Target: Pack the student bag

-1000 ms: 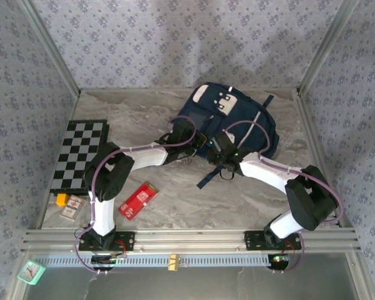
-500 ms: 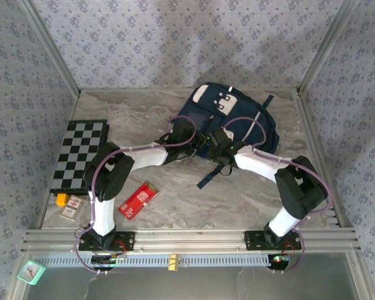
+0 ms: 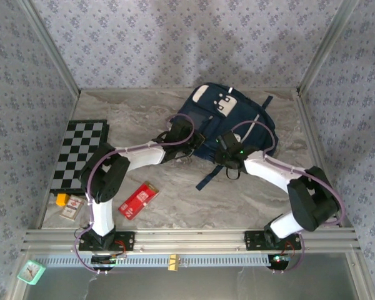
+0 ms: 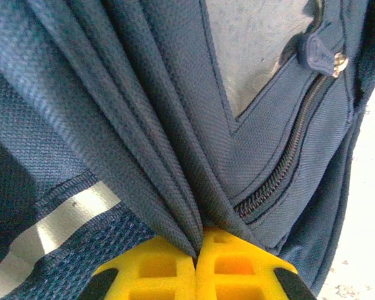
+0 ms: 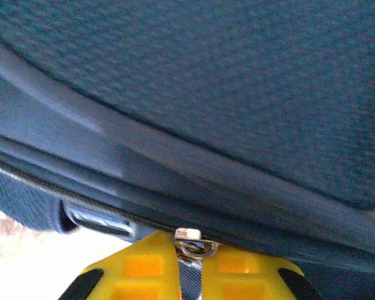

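Top external view: the student bag (image 3: 234,119), a large navy-blue fabric backpack with white trim stripes and a white buckle patch, is seen lying flat on the grey marbled table (image 3: 131,112), toward its far right part. A dark strap (image 3: 207,178) of the bag trails toward the near edge. Both arms are bent inward so that the left gripper (image 3: 190,145) and the right gripper (image 3: 222,147) are placed at the bag's near edge, close beside each other.

From the left wrist camera, the left gripper (image 4: 195,250) is seen with its yellow fingertips (image 4: 156,265) pressed together on a gathered fold of the bag's fabric (image 4: 112,94). Pleats fan away from the pinch, and a zip line (image 4: 287,162) and a white stripe (image 4: 56,222) run on either side.

From the right wrist camera, the right gripper (image 5: 189,259) is seen with its yellow pads (image 5: 140,265) drawn in on a small metal zipper pull (image 5: 189,240) at the lower seam of the bag (image 5: 206,75); the tab is held between them.

A black-and-white chequered board (image 3: 80,153) lies at the table's left side, well apart from the bag. A red rectangular packet (image 3: 138,200) lies nearer the front, and a small orange block (image 3: 62,199) and a small card box (image 3: 70,210) sit at the front left corner.
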